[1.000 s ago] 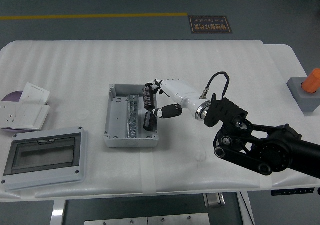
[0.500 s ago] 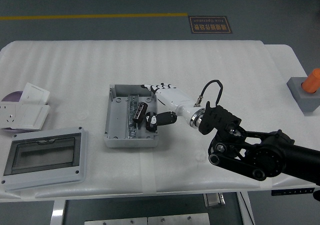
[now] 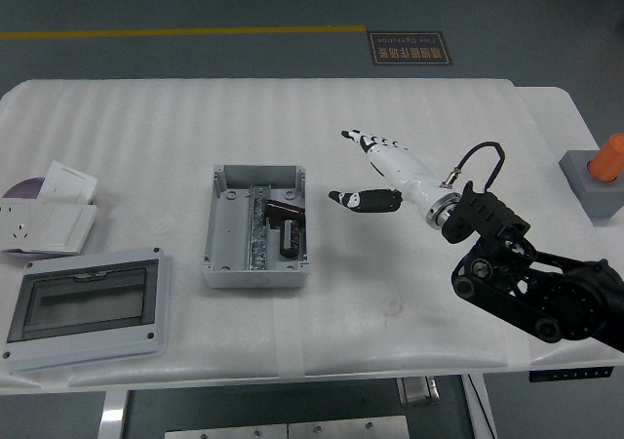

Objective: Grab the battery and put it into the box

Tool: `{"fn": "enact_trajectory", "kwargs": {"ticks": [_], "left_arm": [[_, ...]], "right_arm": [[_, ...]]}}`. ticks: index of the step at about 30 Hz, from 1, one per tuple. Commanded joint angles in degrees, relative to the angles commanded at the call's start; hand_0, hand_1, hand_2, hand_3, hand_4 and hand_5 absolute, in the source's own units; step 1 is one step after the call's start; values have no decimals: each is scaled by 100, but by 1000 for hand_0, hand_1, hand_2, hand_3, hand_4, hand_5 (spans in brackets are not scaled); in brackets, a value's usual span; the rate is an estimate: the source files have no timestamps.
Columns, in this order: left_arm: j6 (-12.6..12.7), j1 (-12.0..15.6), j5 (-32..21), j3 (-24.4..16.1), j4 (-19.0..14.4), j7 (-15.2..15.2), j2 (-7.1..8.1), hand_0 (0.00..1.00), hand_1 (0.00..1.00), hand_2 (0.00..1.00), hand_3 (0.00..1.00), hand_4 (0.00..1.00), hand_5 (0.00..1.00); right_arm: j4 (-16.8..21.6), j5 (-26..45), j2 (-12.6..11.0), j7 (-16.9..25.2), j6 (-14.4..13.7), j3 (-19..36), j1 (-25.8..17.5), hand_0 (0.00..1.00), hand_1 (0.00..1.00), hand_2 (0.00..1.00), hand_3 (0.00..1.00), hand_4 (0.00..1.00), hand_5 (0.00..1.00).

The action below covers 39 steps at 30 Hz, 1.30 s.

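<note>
Hovering right hand (image 3: 375, 171), fingers spread, empty

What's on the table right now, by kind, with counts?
Grey box, open: 1
Batteries, inside the box: 2
Clear-window cover: 1
White socket plate: 1
White card: 1
Purple disc: 1
Grey block with orange part: 1
Total: 8
Right hand holds nothing.
</note>
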Motion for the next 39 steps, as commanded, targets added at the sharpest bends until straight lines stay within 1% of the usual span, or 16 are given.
{"fn": "enact_trajectory", "kwargs": {"ticks": [3, 4, 8, 9, 10, 15, 16, 18, 21, 28, 39], "left_arm": [[-2, 29, -5, -24, 0, 0, -11, 618, 645, 508, 546, 621, 389], [-1, 37, -4, -40, 0, -2, -16, 618, 646, 507, 545, 620, 389], [-3, 57, -11, -41, 1, -4, -22, 618, 646, 507, 545, 620, 389], [-3, 59, -11, -41, 1, -4, -20, 618, 646, 507, 545, 620, 389], [-3, 59, -11, -40, 0, -4, -15, 619, 645, 507, 544, 616, 386], [3, 50, -12, -25, -1, 1, 13, 619, 645, 507, 544, 616, 386], [4, 50, -10, -26, -1, 1, 17, 619, 647, 508, 545, 611, 380], [5, 59, -13, -15, -2, 6, 26, 619, 647, 508, 545, 611, 380], [0, 76, 13, -12, 1, 17, 34, 619, 647, 508, 545, 611, 380], [12, 83, 81, -69, 3, 28, 32, 619, 646, 506, 543, 607, 370], [15, 124, 17, -91, -2, 35, -13, 619, 645, 509, 542, 608, 366]], "right_arm": [[16, -90, -184, 56, -22, 393, -292, 998, 998, 998, 998, 838, 506], [27, -112, -229, 86, -43, 538, -407, 998, 974, 971, 998, 838, 506], [62, -191, -326, 181, -85, 1055, -770, 998, 974, 971, 998, 838, 506], [75, -215, -337, 197, -87, 1165, -840, 998, 974, 971, 998, 838, 506], [92, -244, -345, 212, -89, 1276, -911, 998, 950, 949, 982, 836, 506], [246, -376, -346, 293, -119, 1865, -1336, 998, 950, 949, 982, 836, 506], [271, -386, -343, 304, -124, 1946, -1402, 998, 939, 932, 996, 835, 507], [325, -410, -328, 326, -137, 2105, -1565, 998, 939, 932, 996, 835, 507], [358, -483, -292, 336, -144, 2251, -1711, 998, 939, 932, 996, 835, 507], [387, -503, -198, 366, -158, 2513, -1858, 998, 932, 927, 988, 832, 505], [446, -506, -229, 394, -150, 2791, -2061, 998, 933, 925, 981, 833, 505]]}}
